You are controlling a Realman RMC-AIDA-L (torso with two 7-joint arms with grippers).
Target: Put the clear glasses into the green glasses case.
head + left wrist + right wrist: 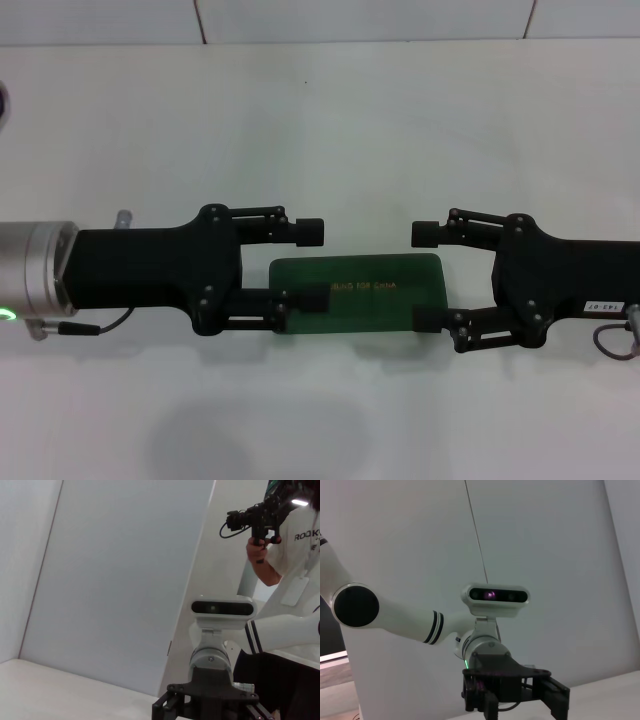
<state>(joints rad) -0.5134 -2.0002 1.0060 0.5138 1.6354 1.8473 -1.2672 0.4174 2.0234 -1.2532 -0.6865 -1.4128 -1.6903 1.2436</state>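
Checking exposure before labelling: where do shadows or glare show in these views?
Head view: soft shadow on the white table nearer than the green glasses case, whose gold lettering reads clearly. Left wrist view: bright glare near the person's camera. Right wrist view: evenly lit wall.

The dark green rectangular hard glasses case (375, 292) bears gold lettering; black grippers flank it on the white table (330, 140).

A robotics lab: bare white table (320, 130), plain wall panels (115, 580) (person filming (295, 545)).
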